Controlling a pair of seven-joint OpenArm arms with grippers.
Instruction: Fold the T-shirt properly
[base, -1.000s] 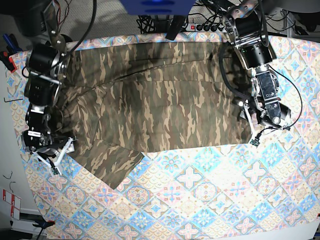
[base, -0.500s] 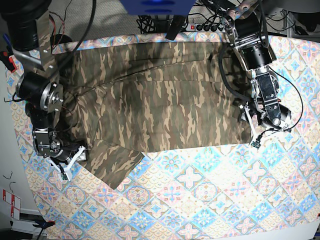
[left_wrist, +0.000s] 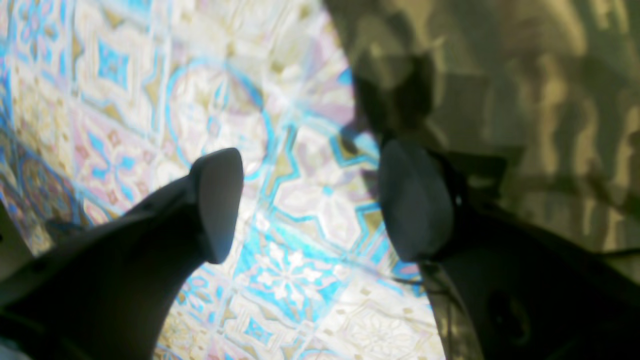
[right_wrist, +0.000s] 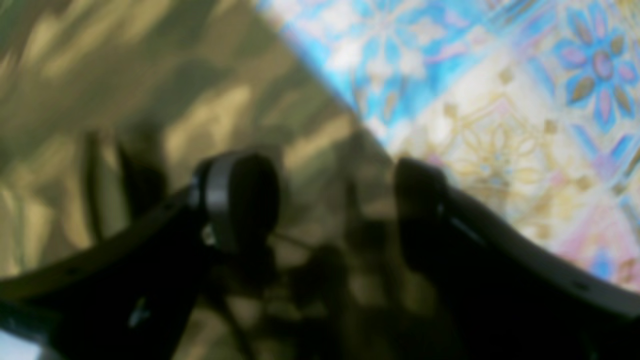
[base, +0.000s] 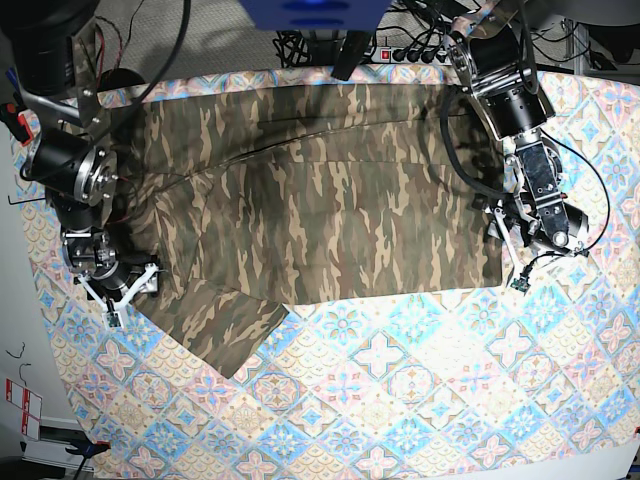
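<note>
The camouflage T-shirt (base: 320, 200) lies spread across the far half of the table, with one sleeve (base: 235, 335) pointing toward the front left. My left gripper (base: 507, 256) is open and empty at the shirt's right edge. In the left wrist view (left_wrist: 310, 200) one finger (left_wrist: 217, 200) is over the tablecloth and the other (left_wrist: 415, 200) is at the shirt's edge (left_wrist: 500, 100). My right gripper (base: 132, 293) is open and empty at the shirt's left edge. In the right wrist view (right_wrist: 335, 200) it is down at the cloth's edge (right_wrist: 125, 100).
The blue-and-pink patterned tablecloth (base: 420, 390) covers the table and also shows in both wrist views (left_wrist: 150, 100) (right_wrist: 500, 75). Cables and a power strip (base: 410, 48) lie behind the far edge. A red object (base: 10, 110) sits off the left side.
My right gripper has moved down to the table at the shirt's left edge. My left gripper has shifted a little to the right at the right edge. The shirt has not moved.
</note>
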